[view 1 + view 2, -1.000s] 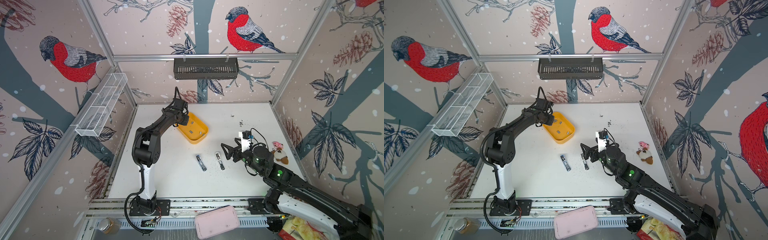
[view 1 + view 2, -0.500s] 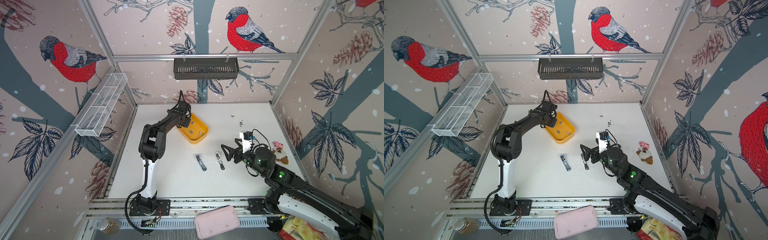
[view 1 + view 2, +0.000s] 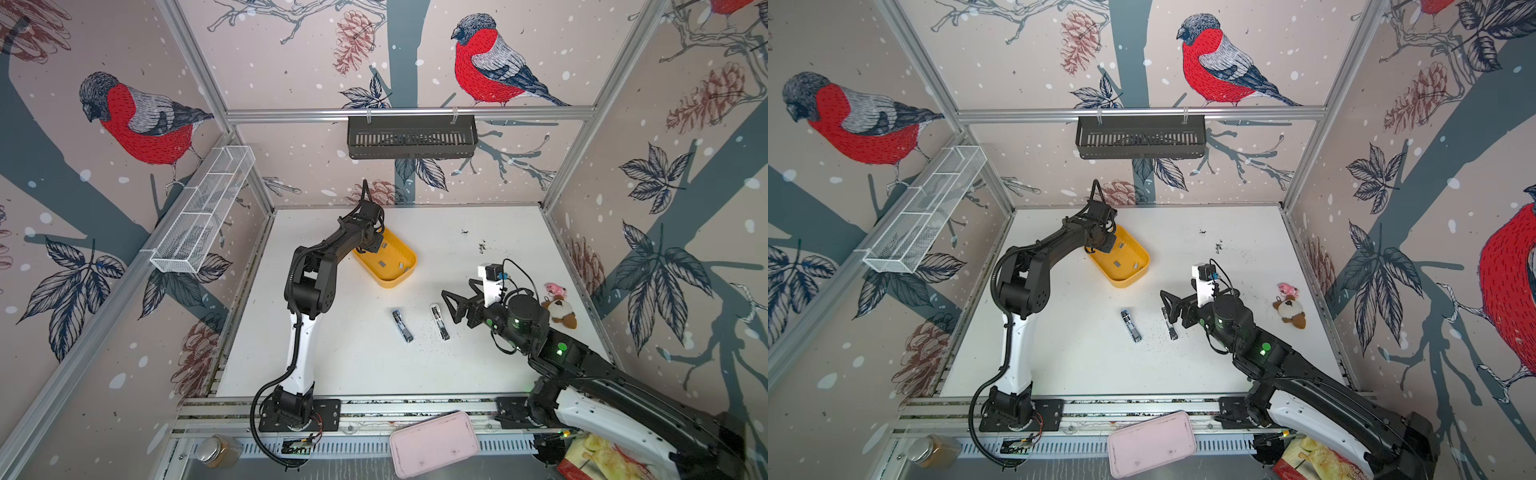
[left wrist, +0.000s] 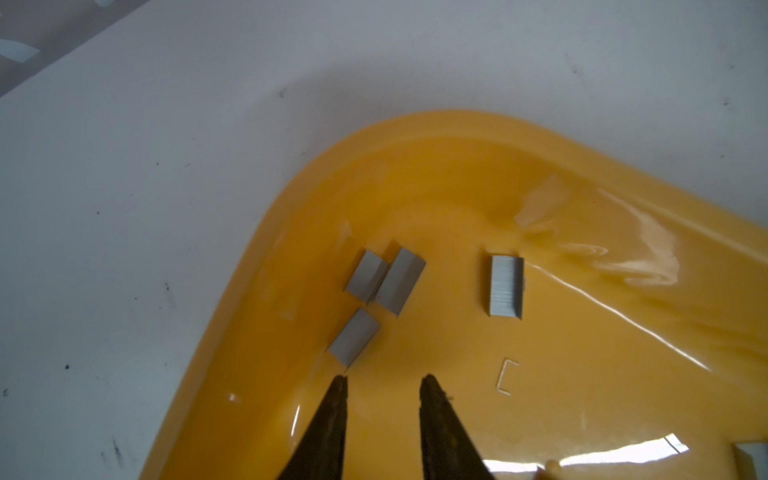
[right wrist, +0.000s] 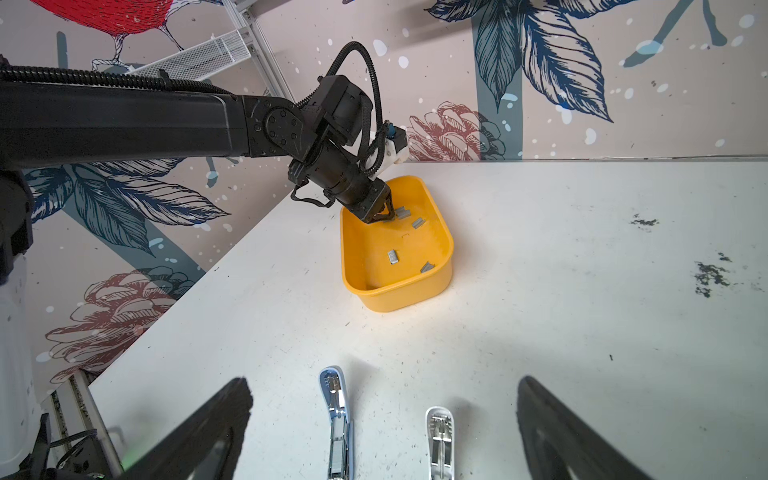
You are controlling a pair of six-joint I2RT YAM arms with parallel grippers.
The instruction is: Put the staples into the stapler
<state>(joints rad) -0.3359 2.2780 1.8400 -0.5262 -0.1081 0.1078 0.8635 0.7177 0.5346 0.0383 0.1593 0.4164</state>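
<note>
The staples (image 4: 354, 341) look light, stiff, slick, brittle; pinch 1 strip across its long sides; left end effector (image 4: 382, 384) narrowly parted, empty; right end effector (image 5: 384, 386) wide, empty.

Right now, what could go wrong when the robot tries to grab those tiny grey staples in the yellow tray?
1. The nearest strip lies flat, close to the wall of the tray; the left gripper might slip off it or bump the wall.
2. Two strips touch, so a pinch could drag both.
3. One loose staple lies nearby; a hard squeeze may break a strip.
</note>
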